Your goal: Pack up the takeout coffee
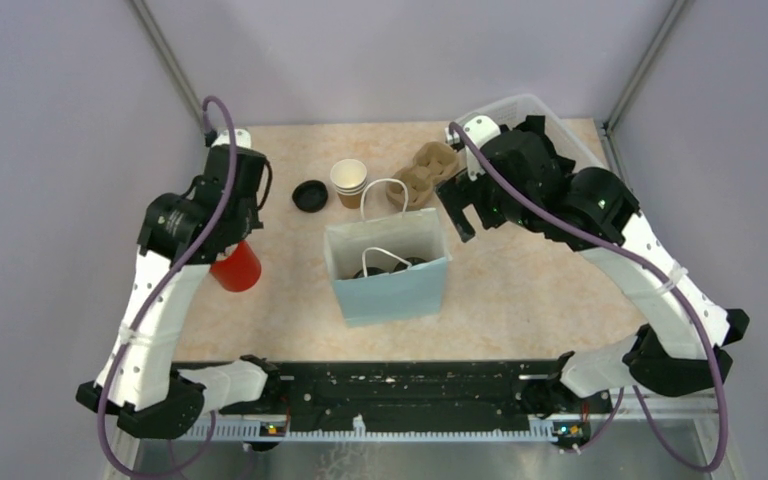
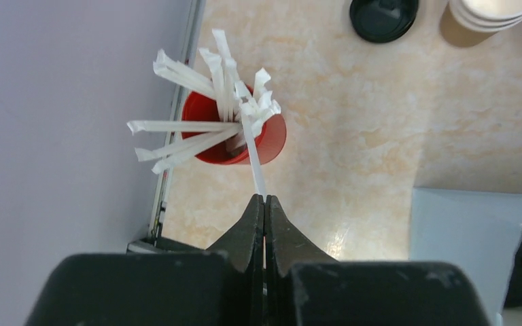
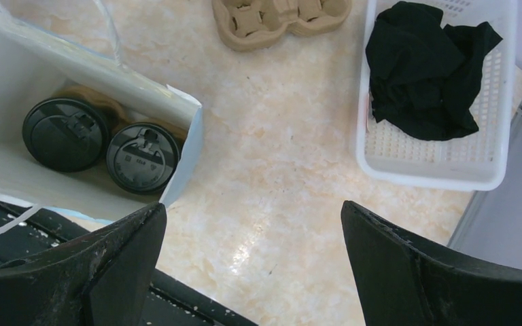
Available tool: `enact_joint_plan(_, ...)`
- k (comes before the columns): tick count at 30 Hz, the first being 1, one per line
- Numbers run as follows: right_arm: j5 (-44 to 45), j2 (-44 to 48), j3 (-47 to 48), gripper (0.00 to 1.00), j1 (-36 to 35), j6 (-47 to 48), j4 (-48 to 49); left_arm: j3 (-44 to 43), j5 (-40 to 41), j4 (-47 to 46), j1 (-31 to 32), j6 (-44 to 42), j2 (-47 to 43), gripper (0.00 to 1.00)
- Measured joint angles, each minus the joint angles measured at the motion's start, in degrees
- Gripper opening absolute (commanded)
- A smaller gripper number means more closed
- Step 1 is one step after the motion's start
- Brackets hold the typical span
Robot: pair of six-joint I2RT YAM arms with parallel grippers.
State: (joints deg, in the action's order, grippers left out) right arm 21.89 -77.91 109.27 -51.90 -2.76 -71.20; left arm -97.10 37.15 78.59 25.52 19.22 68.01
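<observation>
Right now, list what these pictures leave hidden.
Cups: right wrist view shows their lids and part of their brown sides; the rest sits hidden under the lids, inside the bag.
Red cup: top view, the left arm covers part.
Carrier: right wrist view, cut by the top edge.
Basket: right wrist view, the cloth hides what lies beneath.
Stick: left wrist view, its near end vanishes inside the shut left gripper.

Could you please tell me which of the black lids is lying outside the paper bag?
The bare lid lying beside the stacked cups; the other lids sit inside the bag.
</observation>
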Motion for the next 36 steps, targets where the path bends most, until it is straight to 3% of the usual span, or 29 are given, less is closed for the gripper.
enact_joint_plan(10, 3.2, -4.0, 0.8, 0.99, 0.0, -0.9, -1.0, -21.0, -14.6, -1.6, 0.0, -7.5, -4.0, 0.00)
enact_joint_plan(17, 5.0, -6.7, 1.4, 0.99, 0.0, -1.9, -1.3, -26.8, -31.0, -8.4, 0.0, -10.3, -11.0, 0.00)
enact_joint_plan(21, 7.2, -7.3, 1.4, 0.99, 0.2, -2.2, -1.3, -29.5, -40.9, -8.9, 0.8, -11.8, -10.7, 0.00)
enact_joint_plan(29, 7.4, -6.6, 1.4, 0.99, 4.3, -8.3, 1.1, -26.2, -51.4, -6.4, 5.8, -11.9, -10.2, 0.00)
enact_joint_plan(36, 7.2, -2.6, 1.3, 0.99, 5.2, -13.4, 3.0, -13.2, -55.2, -4.9, 6.7, -11.7, -10.3, 0.00)
